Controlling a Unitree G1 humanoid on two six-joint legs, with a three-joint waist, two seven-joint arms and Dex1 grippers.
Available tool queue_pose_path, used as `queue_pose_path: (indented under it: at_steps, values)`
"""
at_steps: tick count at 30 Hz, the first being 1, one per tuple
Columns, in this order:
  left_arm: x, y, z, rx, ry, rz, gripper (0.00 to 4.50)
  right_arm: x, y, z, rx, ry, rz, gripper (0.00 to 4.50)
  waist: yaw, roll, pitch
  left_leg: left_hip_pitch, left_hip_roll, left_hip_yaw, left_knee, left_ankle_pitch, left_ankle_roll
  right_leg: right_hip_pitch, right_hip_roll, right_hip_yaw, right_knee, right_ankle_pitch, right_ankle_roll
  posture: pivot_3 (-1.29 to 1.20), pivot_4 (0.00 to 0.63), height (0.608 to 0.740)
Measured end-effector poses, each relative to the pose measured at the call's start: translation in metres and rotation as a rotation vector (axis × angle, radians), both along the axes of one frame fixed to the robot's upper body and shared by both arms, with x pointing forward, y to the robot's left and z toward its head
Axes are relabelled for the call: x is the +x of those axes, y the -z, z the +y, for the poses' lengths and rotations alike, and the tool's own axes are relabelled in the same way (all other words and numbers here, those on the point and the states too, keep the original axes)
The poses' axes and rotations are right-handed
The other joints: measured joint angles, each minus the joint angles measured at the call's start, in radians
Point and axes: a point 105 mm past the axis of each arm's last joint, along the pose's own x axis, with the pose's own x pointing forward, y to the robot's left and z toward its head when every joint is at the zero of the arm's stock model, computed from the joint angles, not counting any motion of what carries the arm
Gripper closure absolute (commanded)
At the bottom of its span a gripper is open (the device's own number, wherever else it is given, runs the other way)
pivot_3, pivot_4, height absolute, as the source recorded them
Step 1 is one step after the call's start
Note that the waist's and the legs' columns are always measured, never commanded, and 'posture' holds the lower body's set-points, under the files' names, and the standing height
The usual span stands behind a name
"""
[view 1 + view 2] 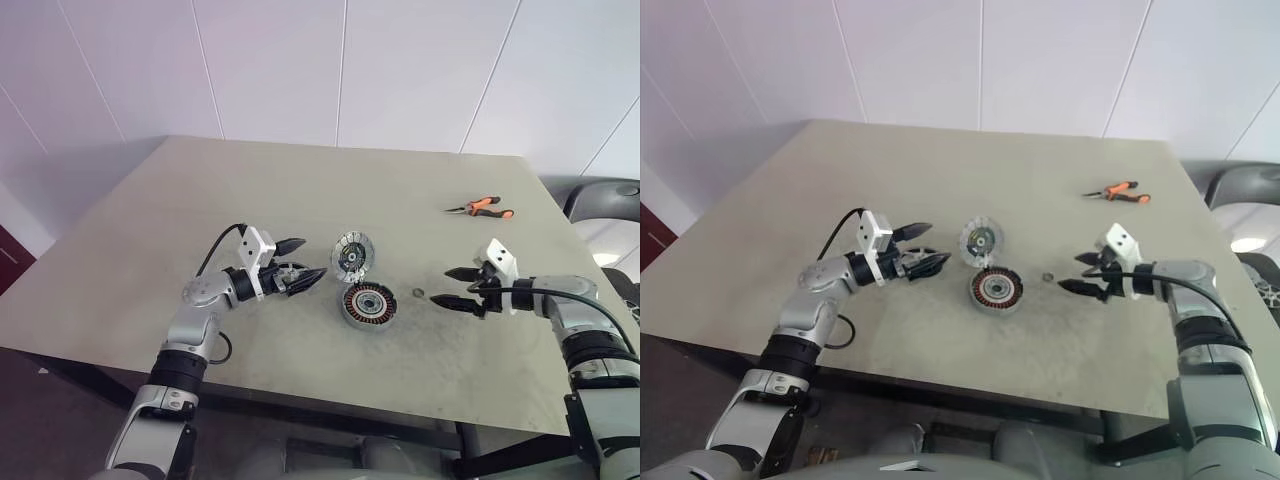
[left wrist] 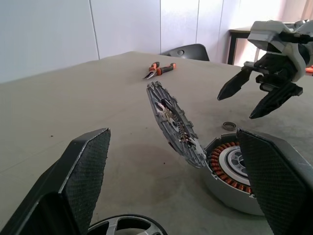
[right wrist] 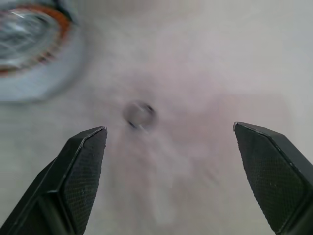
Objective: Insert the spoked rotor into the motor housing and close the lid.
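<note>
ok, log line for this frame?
spoked rotor: on the table | left claw: open, above rotor | right claw: open, empty | lid: not closed

- My left gripper (image 1: 300, 262) is held level, pointing inward to the right, fingers spread wide, nothing between them.
- My right gripper (image 1: 458, 287) points inward to the left, tilted slightly down, fingers wide apart and empty.
- Both forearms reach forward, elbows bent.

the right wrist view blurs a small ring (image 3: 140, 114); the motor housing (image 3: 29, 51) is cut off at the edge.
</note>
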Motion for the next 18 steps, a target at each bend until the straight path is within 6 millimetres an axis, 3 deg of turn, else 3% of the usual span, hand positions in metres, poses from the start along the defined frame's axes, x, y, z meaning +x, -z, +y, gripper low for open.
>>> queue_pose_path:
  at_steps: [5,14,18]
  values:
    - [-0.001,0.000,0.000,0.002,-0.003,-0.004,0.11,-0.004,0.001,0.019,0.031,-0.042,0.030,0.14,0.005,0.000,0.000,0.000,0.000,0.000,0.000,0.000,0.000,0.000,0.000,0.000,0.000,0.000,0.000,0.00,0.000,0.740]
    - [0.003,0.010,0.004,0.013,-0.009,0.022,0.11,-0.007,0.014,0.013,0.032,0.020,0.085,0.14,0.003,0.000,0.000,0.000,0.000,0.000,0.000,0.000,0.000,0.000,0.000,0.000,0.000,0.000,0.000,0.00,0.000,0.740]
    - [0.003,0.012,0.005,0.014,-0.001,0.023,0.11,-0.006,0.011,0.030,0.009,0.003,0.074,0.14,0.001,0.000,0.000,-0.003,0.000,0.000,0.000,0.000,0.000,-0.005,0.000,0.000,0.002,0.000,0.000,0.00,0.000,0.740]
